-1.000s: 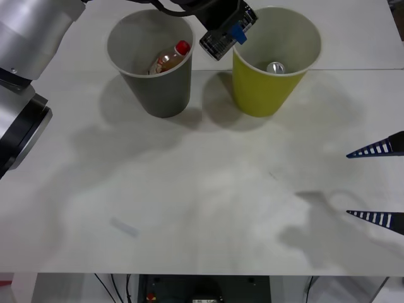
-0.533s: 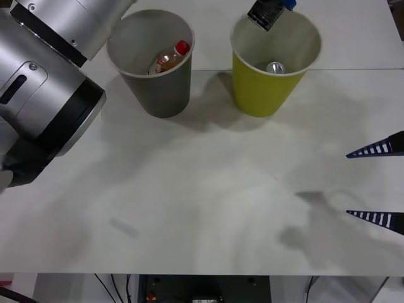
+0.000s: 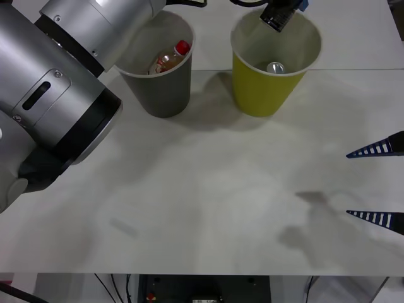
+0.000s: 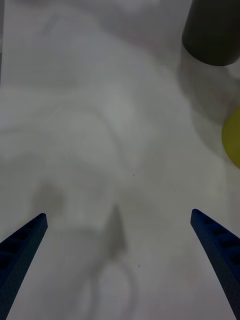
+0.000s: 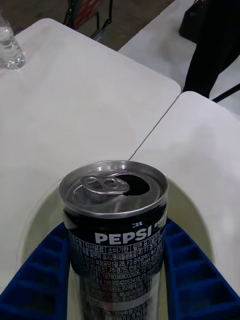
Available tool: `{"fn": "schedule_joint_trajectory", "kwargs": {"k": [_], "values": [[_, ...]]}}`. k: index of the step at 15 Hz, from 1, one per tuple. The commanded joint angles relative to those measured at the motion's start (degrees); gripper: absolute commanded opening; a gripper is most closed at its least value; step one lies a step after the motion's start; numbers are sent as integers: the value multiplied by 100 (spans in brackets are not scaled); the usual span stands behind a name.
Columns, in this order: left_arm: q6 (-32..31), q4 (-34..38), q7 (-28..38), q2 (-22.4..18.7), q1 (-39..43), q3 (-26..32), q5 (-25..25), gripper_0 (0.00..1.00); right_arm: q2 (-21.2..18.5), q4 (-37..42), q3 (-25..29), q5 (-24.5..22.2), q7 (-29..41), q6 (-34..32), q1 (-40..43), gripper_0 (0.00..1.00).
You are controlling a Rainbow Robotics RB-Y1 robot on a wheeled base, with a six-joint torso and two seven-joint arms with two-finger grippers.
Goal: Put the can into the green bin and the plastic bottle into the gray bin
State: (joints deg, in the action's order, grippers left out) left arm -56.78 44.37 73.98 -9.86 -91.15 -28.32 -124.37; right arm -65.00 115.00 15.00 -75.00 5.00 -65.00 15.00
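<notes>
My left gripper (image 3: 282, 12) is opening to let go of a black can (image 3: 279, 15) with a silver pull-tab top just over the mouth of the green bin (image 3: 262, 93). In the left wrist view the can (image 5: 116, 200) stands upright between my blue fingers (image 5: 192, 280), with the bin's pale inside (image 5: 40, 220) below it. Another can's silver top (image 3: 275, 67) lies inside the green bin. The plastic bottle (image 3: 169, 59), red-capped, leans inside the gray bin (image 3: 161, 95). My right gripper (image 3: 348, 184) waits open at the table's right edge, nothing between its fingers (image 4: 20, 250).
The two bins stand side by side at the back of the white table (image 3: 208, 189), and my left arm (image 3: 69, 82) reaches over the gray one. The right wrist view shows the gray bin (image 4: 212, 30) and the green bin's edge (image 4: 233, 137) far ahead. A clear bottle (image 5: 9, 47) stands on the far table.
My left arm has swung the can from between the two bins to the right, over the green bin's mouth. The right gripper has stayed where it was.
</notes>
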Motion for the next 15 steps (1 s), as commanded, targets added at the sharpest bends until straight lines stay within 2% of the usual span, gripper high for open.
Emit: {"fn": "schedule_joint_trajectory", "kwargs": {"k": [1,3,5,10,13,15], "values": [[-27,10,-15,-7,0,-77,27,100,0,0,0,0,0,0,0,100],[-281,80,-130,-77,0,-77,53,100,0,0,0,0,0,0,0,100],[-554,309,-173,-350,18,-77,194,100,0,0,0,0,0,0,0,100],[-1468,915,-797,-1510,159,-77,1407,100,0,0,0,0,0,0,0,100],[-1635,1856,-850,-2292,686,-51,1987,100,0,0,0,0,0,0,0,100],[-1899,2480,-894,-2749,1169,318,2207,100,0,0,0,0,0,0,0,100]]}}
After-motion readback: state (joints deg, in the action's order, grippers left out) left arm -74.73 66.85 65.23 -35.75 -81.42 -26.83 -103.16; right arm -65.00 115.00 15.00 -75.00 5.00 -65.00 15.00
